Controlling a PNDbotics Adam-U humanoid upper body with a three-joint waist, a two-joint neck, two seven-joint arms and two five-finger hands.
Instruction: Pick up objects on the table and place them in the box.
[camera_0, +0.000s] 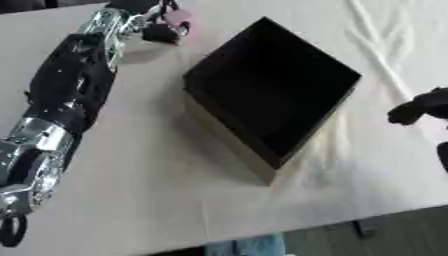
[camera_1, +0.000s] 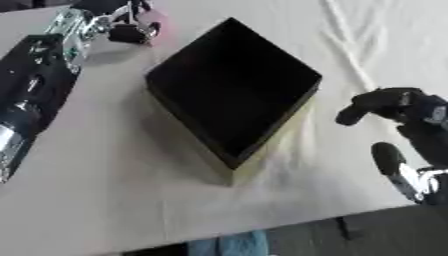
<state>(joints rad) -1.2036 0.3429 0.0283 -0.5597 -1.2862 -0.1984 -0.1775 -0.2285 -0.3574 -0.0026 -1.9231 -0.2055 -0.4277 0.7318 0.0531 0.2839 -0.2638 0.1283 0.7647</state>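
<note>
Nearest the camera is my left arm, black with silver joints, running up the left side of the cloth-covered table (camera_0: 157, 200). My left hand (camera_0: 162, 27) is at the far end of it, by the table's top left, fingers curled round a small pink object (camera_0: 179, 17); I can't make out what it is beyond the colour. It sits just left of the far corner of the square black open-topped box (camera_0: 271, 85), not over it. My right hand (camera_1: 394, 107) hangs at the right edge, fingers open, holding nothing I can see, well apart from the box. Progress: the box interior looks dark and I can't see anything in it, so I judge no placement is shown as done; the pink thing is gripped and needs carrying over the box rim and letting go. Count: one box, one pink object, two hands. No other loose items visible on the cloth.
</note>
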